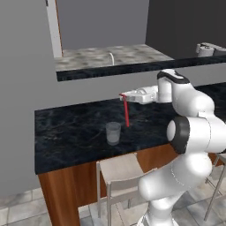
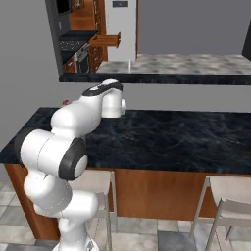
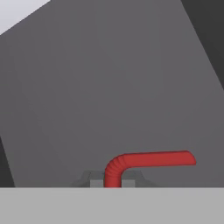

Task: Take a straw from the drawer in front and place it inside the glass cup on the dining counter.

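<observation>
Black stone of the dining counter (image 1: 70, 132) lies bare all around the glass cup (image 1: 113, 133), open approach from above and every side; the straw (image 1: 126, 111) hangs just beside it, right of the rim; a grey wall (image 1: 26, 66) closes off the counter's left end; a stool (image 1: 121, 174) sits below the counter edge

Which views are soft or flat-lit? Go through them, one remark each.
Left base view: even light, no glare, the glass cup pale and soft-edged against the dining counter, the straw crisp red. Right base view: same flat light, distant kitchen blurry. Hand view: plain grey wall, no shadows, straw's bent tip sharp between the gripper tips.
</observation>
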